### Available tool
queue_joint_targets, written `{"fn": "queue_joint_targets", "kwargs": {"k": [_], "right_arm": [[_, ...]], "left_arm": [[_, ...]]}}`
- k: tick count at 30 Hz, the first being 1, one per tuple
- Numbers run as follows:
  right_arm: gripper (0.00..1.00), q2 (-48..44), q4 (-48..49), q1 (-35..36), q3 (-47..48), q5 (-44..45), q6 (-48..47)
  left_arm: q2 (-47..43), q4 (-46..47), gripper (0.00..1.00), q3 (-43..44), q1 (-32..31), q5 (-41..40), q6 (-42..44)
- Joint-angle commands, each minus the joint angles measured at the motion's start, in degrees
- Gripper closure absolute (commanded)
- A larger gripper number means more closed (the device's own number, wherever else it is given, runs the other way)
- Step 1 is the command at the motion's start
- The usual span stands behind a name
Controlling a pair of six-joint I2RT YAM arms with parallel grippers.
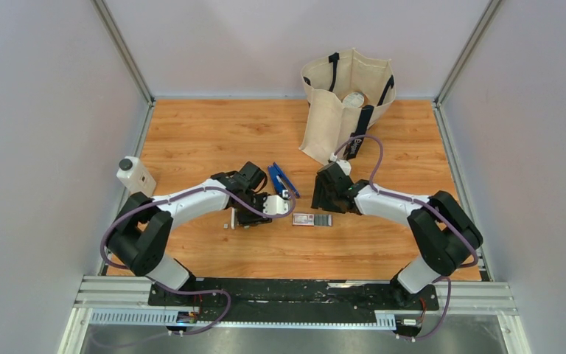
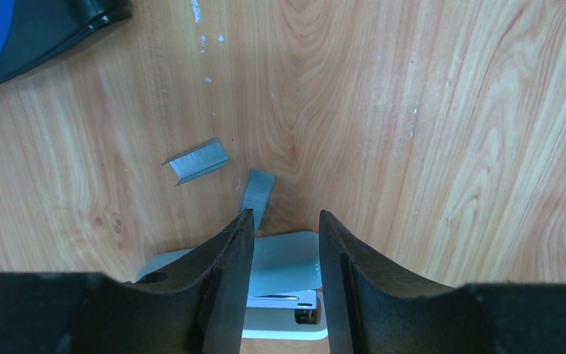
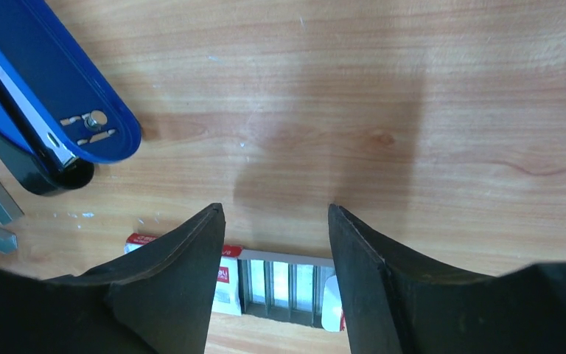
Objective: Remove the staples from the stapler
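Listing from the edges inward: bench (image 1: 206, 140), wood-grain, was walled by pale panels on the left, right and far sides, with bare wood open beyond both arms.

Left end effector (image 2: 287, 215): fingers stood apart over a pale grey-silver object (image 2: 284, 273); whether they touched it could not be told. Loose staple strips (image 2: 197, 161) lay just ahead of its tips.

Stapler (image 1: 282, 179): dark blue with a black end, it lay on the bench ahead of and between the two end effectors, gripped by neither.

Right end effector (image 3: 276, 209): fingers stood apart, holding nothing, above a red-and-white staple box (image 3: 280, 284); the stapler was ahead to its left.

Tote bag (image 1: 346, 103): cream, upright, well beyond the right end effector, by the far edge.

White container (image 1: 136, 175): black-capped, at the left edge, well apart from the left end effector.
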Motion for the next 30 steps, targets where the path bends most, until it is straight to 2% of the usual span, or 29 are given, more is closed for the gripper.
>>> {"fn": "queue_joint_targets", "kwargs": {"k": [1,12,23,30], "right_arm": [[0.4,-1.1,-3.0,1.1,-2.5,-0.8,-0.1],[0.39,4.9,-5.5,1.1,6.2,0.9,-3.9],[0.46,6.2,-6.8,4.0,5.5,1.3,-4.2],[0.47,3.0,-6.0,5.6,1.7,0.7,-1.8]], "left_arm": [[1.7,-0.2,0.53,2.0,-0.6,0.0,3.1],[4.0,0.7,0.55,2.5,-1.1,-0.9,3.8],[4.5,0.8,0.61,2.0,-3.3,-2.9,4.6],[5.8,0.6,0.63,2.3,-5.5,-5.1,5.7]]}}
